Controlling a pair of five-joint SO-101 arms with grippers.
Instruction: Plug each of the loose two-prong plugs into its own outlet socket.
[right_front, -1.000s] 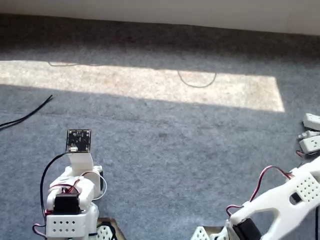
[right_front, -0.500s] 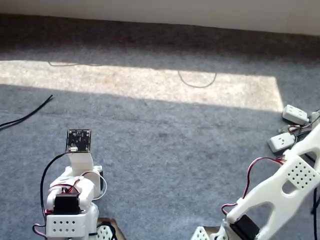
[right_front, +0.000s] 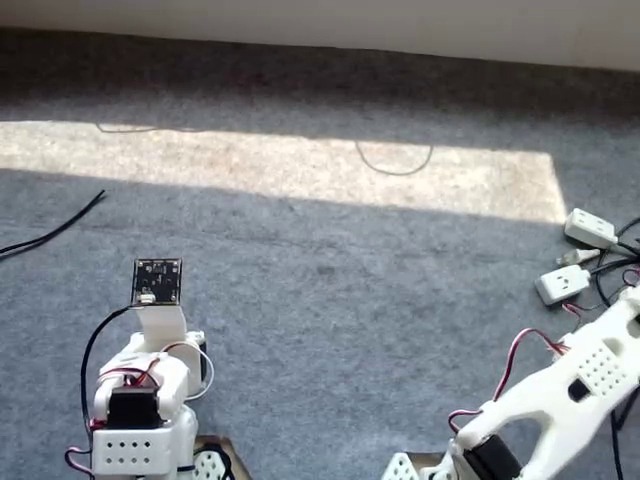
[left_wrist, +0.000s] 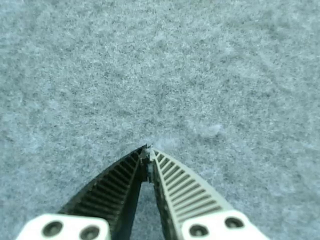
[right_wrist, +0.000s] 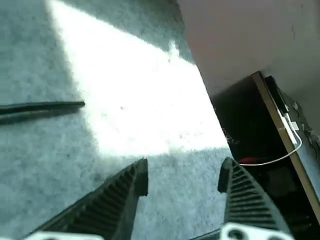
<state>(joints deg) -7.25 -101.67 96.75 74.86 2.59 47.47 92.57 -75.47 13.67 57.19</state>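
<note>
1. Step in hand: approach. Neither arm has a plug in its grasp, so the task appears to be at its start.
2. Left pincer (left_wrist: 148, 156): closed tip to tip, holding nothing. It hangs over bare grey worktop (left_wrist: 210, 75), well apart from the task parts.
3. Right pincer (right_wrist: 184, 175): jaws spread wide, nothing between them. It points across the worktop toward the sunlit strip (right_wrist: 135, 100).
4. Location of task parts, high view: all lie near the right edge of the worktop, just beyond the right arm (right_front: 570, 390).
   - Far socket block (right_front: 590, 229), white, lying flat.
   - Near socket block (right_front: 562, 286), white, lying flat.
   - Small pale part (right_front: 582, 258) between the two blocks, probably a plug; too small to confirm its prongs.
   - Black cords (right_front: 615, 262) run beside the blocks at the edge.
5. Next move: the right arm is the nearer one. It likely needs to bring its open jaws down over a plug body and close on its sides, with the prongs left free to aim at a socket.
6. Count: two arms, two socket blocks, one probable plug. The cords overlap and cannot be counted.
</note>
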